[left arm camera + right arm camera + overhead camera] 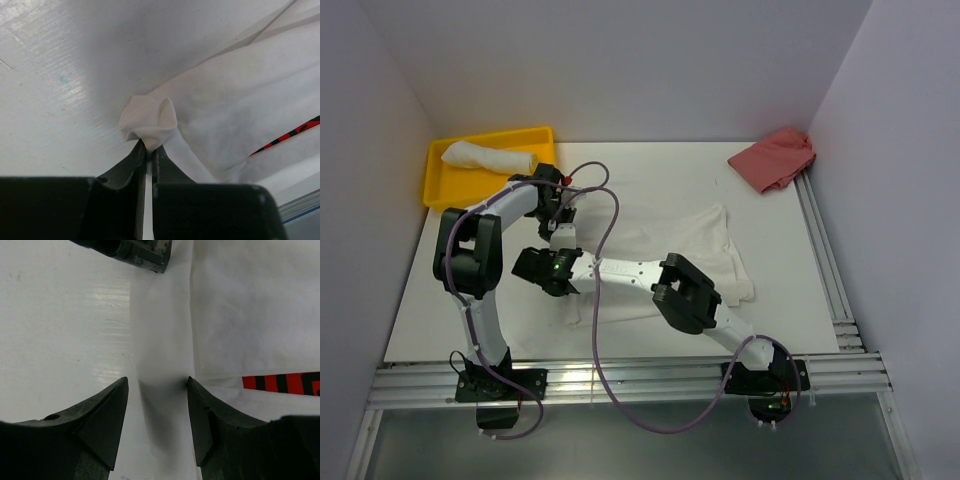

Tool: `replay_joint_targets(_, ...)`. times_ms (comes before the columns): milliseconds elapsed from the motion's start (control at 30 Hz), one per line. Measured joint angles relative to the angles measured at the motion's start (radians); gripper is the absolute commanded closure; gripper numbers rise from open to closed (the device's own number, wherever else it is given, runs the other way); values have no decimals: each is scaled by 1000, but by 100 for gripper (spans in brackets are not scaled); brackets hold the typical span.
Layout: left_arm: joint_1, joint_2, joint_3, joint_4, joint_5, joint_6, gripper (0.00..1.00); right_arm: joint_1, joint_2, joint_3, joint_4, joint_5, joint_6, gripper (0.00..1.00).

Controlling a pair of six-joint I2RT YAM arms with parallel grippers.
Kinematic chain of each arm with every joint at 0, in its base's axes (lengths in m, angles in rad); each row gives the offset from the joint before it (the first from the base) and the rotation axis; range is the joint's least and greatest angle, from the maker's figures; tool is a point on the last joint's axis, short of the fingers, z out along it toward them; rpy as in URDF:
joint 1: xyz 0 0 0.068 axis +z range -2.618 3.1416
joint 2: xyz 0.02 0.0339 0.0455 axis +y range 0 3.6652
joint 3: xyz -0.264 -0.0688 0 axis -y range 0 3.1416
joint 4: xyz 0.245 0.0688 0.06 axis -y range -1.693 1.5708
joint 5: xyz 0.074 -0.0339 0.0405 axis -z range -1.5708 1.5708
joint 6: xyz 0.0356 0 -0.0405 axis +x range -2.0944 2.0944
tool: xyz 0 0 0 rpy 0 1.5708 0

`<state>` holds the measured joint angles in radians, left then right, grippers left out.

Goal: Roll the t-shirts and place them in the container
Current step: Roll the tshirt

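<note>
Pinched tight, the left gripper (148, 145) has its jaws pressed together on a small knot of white cloth (150, 117). That knot is a bunched-up edge of the flat t-shirt (240, 95), which spreads away ahead and to the right of the fingertips in the left wrist view. Now the right gripper (156, 382): jaws spread wide, gripping nothing, with a folded band of the same shirt running straight through the gap beneath. Whether the fingertips (122, 390) touch the fabric, I can't tell. At the top edge of that view a dark piece of the left gripper pokes in, cut off by the frame. The red-and-black print (280, 383) sits just right of the right finger, and it too runs off the edge. From overhead it's tough going: white shirt on a white table (450, 300), the outline fades, and both arms cross over its left side, so the gripper tips there are hard to pick out. Far left corner, a yellow tray (438, 185) holds a rolled t-shirt (490, 157), close beside the left gripper; far right corner, a crumpled red cloth (775, 158).
</note>
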<state>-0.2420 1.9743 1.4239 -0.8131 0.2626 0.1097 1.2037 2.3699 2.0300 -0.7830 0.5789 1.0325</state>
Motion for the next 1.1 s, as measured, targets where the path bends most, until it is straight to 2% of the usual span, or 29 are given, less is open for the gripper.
replay_joint_targets(200, -2, 0, 0, 0, -2, 0, 96, 0, 9, 0, -10, -3, -4, 51)
replay_joint_targets(333, -2, 0, 0, 0, -2, 0, 91, 0, 11, 0, -11, -15, -6, 64)
replay_joint_targets(433, -2, 0, 2, -2, 0, 0, 80, 0, 12, -3, -4, -29, -7, 71)
replay_joint_targets(600, -2, 0, 14, -7, 21, 0, 53, -7, -18, -84, 78, -62, -10, 81)
replay_joint_targets(667, -2, -4, 18, -7, 37, -2, 45, -15, -64, -173, 158, -90, -9, 85)
replay_joint_targets(767, 5, -28, 18, -7, 76, 1, 39, -41, -150, -334, 310, -167, -8, 90)
replay_joint_targets(900, 42, -110, 16, -7, 161, 3, 36, -87, -262, -552, 521, -301, -6, 93)
replay_joint_targets(1100, 180, -332, -74, 31, 277, 23, 36, -150, -340, -779, 821, -488, 27, 95)
